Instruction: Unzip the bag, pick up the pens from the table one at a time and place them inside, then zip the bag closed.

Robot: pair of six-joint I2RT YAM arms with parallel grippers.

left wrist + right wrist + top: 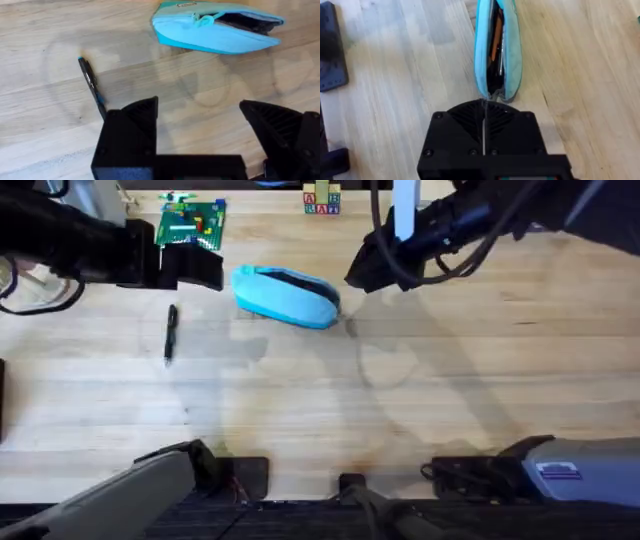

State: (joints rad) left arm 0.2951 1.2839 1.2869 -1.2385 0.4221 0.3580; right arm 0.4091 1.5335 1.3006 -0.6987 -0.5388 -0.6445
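Pale plank tabletop [420, 400], grain showing. One soft light-blue bag [287, 296] toward the far edge, zipper partly open, pen-like items visible inside. One thin black pen [170, 332] lying loose, well left of the bag. Left claw [200, 125] spread wide, empty. Right claw [484, 125] pressed together at the bag's end.

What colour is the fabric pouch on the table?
Light blue soft fabric pouch, clearest in the left wrist view.

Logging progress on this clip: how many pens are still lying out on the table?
1. A single dark pen lies on the table, apart from the bag on the left arm's side. The open bag already holds pen-like items, too hidden to count.
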